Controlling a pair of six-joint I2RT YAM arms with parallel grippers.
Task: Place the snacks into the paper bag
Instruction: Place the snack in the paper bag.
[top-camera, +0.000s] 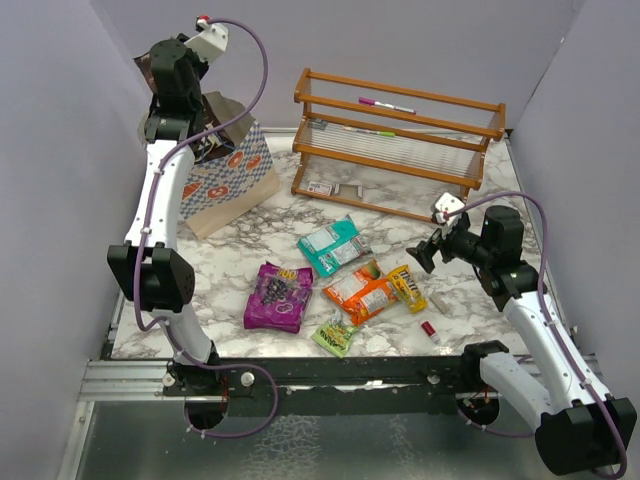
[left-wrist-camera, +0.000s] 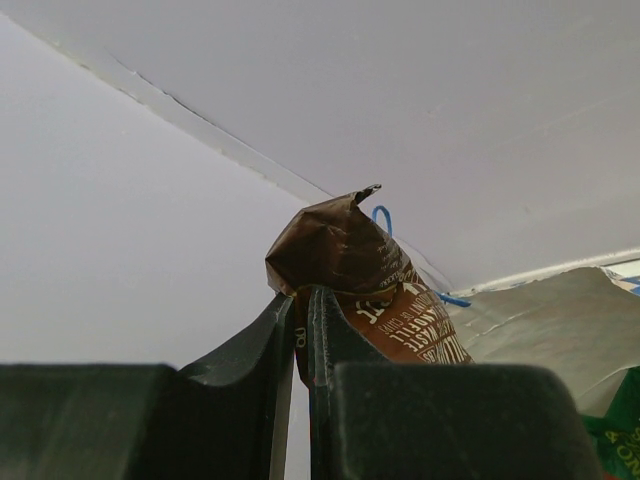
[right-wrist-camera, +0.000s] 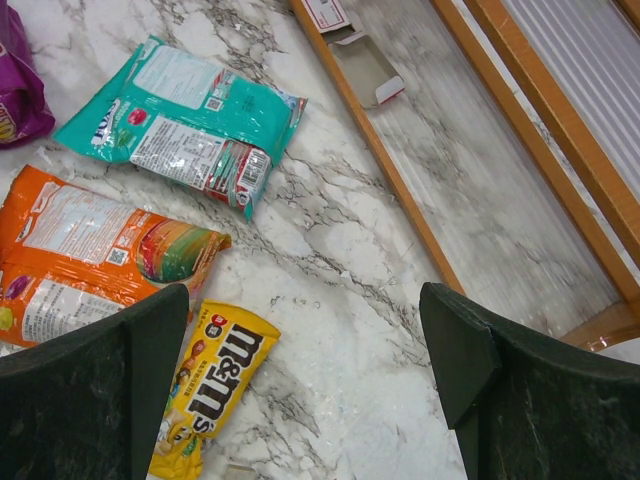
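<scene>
Dark fingers of the left tool (left-wrist-camera: 302, 305) fill the bottom of its wrist view. They are pinched nearly together on one end of the brown packet (left-wrist-camera: 345, 255), and the rest of it stands out past the tips. It looks light and thin, crinkly film that bends rather than holds a shape and is likely slick, so a narrow pinch near an end seam seems the sensible hold. Squeezing the middle would risk crushing what is inside. Held by one end, it will probably swing and flop.

The bag (top-camera: 235, 175) stands just below and to the right of this tool, and its cream lining and a blue cord show beside the packet. The left arm is stretched up tall over the far left corner of the desk (top-camera: 250, 240). Its wrist is folded at the top, so the packet hangs near the bag's mouth and is not yet inside.

The right tool (right-wrist-camera: 305, 310) is spread wide and holds nothing, hovering above the desk with its arm bent low. Beneath it lies the yellow packet (right-wrist-camera: 215, 385), toward its left finger. Ahead and to its left are the orange packet (right-wrist-camera: 90, 255) and the teal packet (right-wrist-camera: 185, 125), both flat and apart from the fingers. The rack (right-wrist-camera: 400, 200) runs ahead on its right. The purple packet (top-camera: 279, 296) and a small green packet (top-camera: 336, 335) lie farther off to its left.
</scene>
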